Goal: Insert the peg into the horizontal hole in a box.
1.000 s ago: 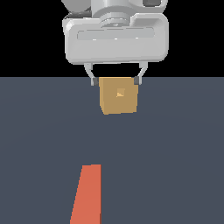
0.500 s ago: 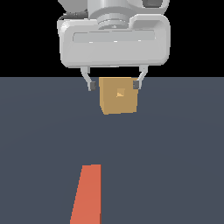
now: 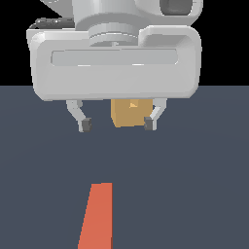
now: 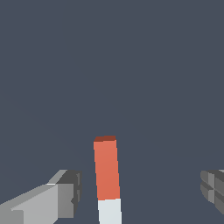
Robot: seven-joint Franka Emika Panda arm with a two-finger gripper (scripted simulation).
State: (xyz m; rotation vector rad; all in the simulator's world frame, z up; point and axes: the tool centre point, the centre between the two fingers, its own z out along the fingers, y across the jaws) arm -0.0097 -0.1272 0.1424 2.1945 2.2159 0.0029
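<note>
The peg (image 3: 96, 216) lies flat on the dark floor near the exterior view's lower edge, its orange part showing there. In the wrist view the peg (image 4: 106, 175) shows an orange end and a white part toward the picture's edge. My gripper (image 3: 117, 124) hangs open above the floor, well beyond the peg, holding nothing. In the wrist view my gripper (image 4: 140, 192) has its fingers wide apart on either side of the peg's line. The tan box (image 3: 127, 115) stands behind the gripper, its upper part hidden by the hand. Only the lower bit of the hole (image 3: 133, 104) shows.
The dark grey floor (image 3: 194, 185) runs all around, with black background above its far edge. My large white hand body (image 3: 114, 61) fills the upper part of the exterior view.
My hand has come much closer to the exterior camera and lower, and it has grown in the picture, covering the box's top. The peg and box have not moved.
</note>
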